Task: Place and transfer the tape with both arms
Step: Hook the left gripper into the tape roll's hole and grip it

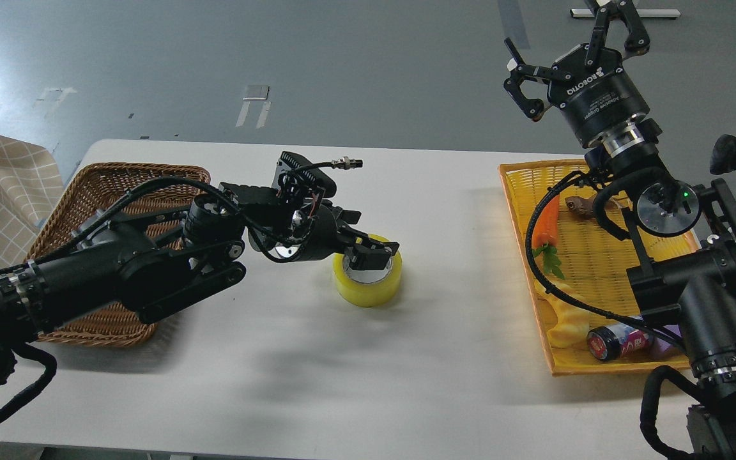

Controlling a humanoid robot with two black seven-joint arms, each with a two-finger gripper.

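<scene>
Tape [368,280], a thick roll of translucent yellow packing film wound on a grey inner core, lies flat on the smooth white tabletop [406,370] with its hollow centre facing up. All positions below are referenced to this roll.

Left of the roll, the left arm [131,262], a black jointed assembly with exposed cables and a threaded metal connector on top, reaches across the table. The left gripper [374,251] is at the roll: its dark fingers are over the upper rim and the core opening. Whether the fingers actually clamp the wall cannot be determined from this angle.

Further left of the roll, partly under the left arm, sits a brown woven wicker basket [119,176], rectangular with rounded corners.

Well to the right of the roll lies a shallow orange-yellow plastic tray [515,211] with a ribbed, woven-pattern floor. It holds an orange toy carrot [545,223] with green leaves, a pale yellow ridged toy [563,322], a small brown object [577,206] and a small can with a red label [617,340] lying on its side; the label text is too small to read.

Above that tray, raised well clear of it, the right gripper [575,45] has its fingers spread wide apart and holds nothing. Its cylindrical body carries the white lettering "ROBOTIQ".
</scene>
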